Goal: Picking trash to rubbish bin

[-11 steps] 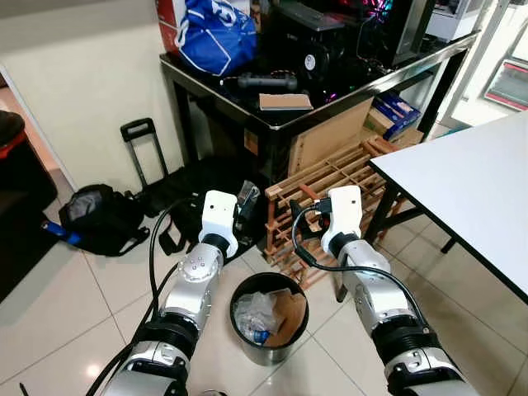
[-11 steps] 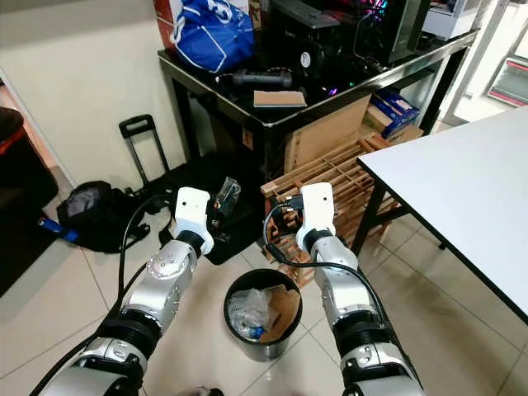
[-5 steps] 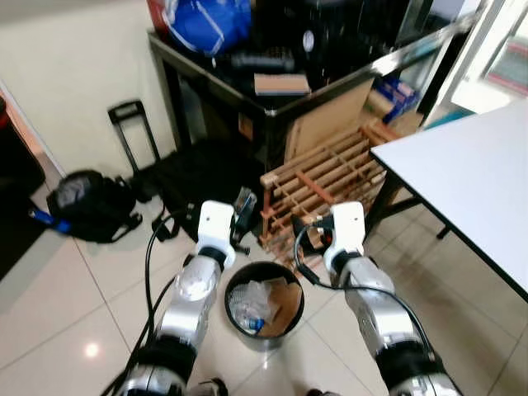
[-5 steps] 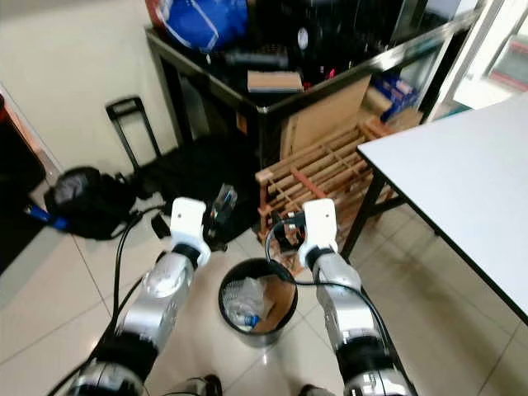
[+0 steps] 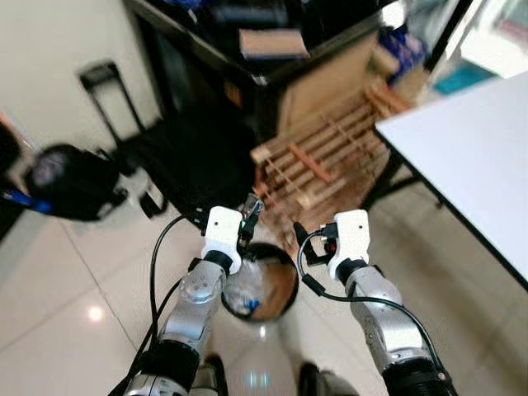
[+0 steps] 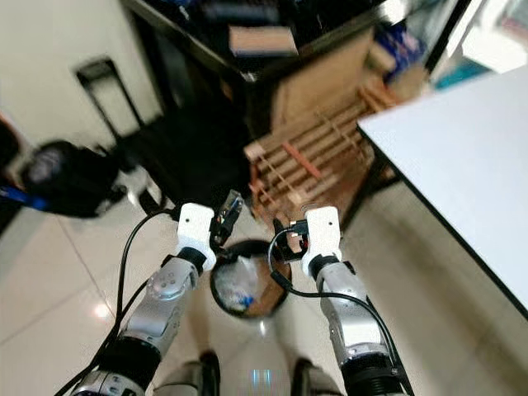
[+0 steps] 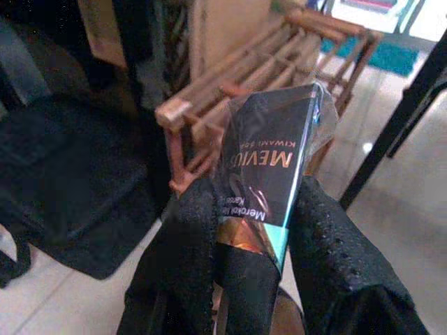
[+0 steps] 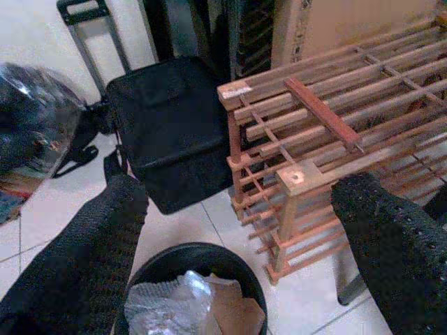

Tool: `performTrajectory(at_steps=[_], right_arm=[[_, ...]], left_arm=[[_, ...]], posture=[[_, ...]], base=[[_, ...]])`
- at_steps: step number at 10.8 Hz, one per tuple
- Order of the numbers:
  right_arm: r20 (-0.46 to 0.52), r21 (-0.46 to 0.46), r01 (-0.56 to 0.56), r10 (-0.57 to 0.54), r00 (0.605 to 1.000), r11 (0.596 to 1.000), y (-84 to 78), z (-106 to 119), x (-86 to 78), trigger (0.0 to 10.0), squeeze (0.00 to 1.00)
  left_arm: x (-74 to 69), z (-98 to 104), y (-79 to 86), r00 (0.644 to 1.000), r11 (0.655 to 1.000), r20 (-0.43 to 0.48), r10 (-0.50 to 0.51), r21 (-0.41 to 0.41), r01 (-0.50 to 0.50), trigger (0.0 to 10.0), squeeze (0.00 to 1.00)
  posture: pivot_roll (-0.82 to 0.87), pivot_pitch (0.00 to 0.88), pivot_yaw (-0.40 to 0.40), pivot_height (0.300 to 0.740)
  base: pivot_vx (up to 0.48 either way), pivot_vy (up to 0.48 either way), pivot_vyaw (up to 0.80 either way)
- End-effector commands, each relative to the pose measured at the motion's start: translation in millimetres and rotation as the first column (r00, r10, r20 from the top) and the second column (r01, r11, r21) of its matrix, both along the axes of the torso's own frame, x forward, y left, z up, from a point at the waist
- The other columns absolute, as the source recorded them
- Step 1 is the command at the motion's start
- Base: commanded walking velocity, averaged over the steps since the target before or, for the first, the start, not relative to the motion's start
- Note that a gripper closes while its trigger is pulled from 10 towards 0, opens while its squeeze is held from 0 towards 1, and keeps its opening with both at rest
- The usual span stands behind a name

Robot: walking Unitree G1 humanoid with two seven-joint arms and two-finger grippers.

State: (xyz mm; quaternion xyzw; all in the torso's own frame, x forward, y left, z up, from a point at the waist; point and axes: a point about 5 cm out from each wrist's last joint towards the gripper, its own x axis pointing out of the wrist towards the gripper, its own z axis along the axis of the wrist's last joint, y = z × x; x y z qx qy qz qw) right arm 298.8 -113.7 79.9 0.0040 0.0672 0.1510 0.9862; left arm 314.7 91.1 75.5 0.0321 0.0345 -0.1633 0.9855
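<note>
L gripper point(image 7: 244, 230) is clamped on a dark cigarette pack point(image 7: 269, 164), just above the far-left rim of the bin point(image 5: 285, 256). Pack's long axis runs along the fingers, free end pointing up and away from the bin toward the wooden rack point(image 5: 326, 161). R gripper point(image 8: 244, 209) is spread wide w/ nothing in it, above the bin's right rim. Bin holds crumpled plastic point(image 8: 164, 303) & cardboard.

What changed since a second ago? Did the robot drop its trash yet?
Not yet. The left claw still pinches the cigarette pack, and the right claw stays open. Both have closed in above the bin. The camera tilted, so the room only seems shifted.
</note>
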Motion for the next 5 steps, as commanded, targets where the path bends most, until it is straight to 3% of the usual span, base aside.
performTrajectory(at_steps=[1, 5], right_arm=[[-0.024, -0.004, -0.002, 0.002, 1.0, 1.0, -0.1, -3, -5.8, 10.0, 0.0], [-0.05, -0.002, 0.011, -0.011, 0.999, 1.0, -1.0, -3, -24.2, 10.0, 0.0]], left_arm=[[-0.8, -8, -1.5, 0.999, 1.0, -0.041, 0.001, 0.023, 0.0, 10.0, 0.0], [14.9, -11, -11.4, 0.994, 0.998, -0.107, 0.001, 0.056, 0.005, 10.0, 0.0]], posture=[[-0.02, 0.336, 0.007, 0.74], [-0.05, 0.404, -0.002, 0.74]], base=[[0.0, 0.0, 0.0], [0.0, 0.0, 0.0]])
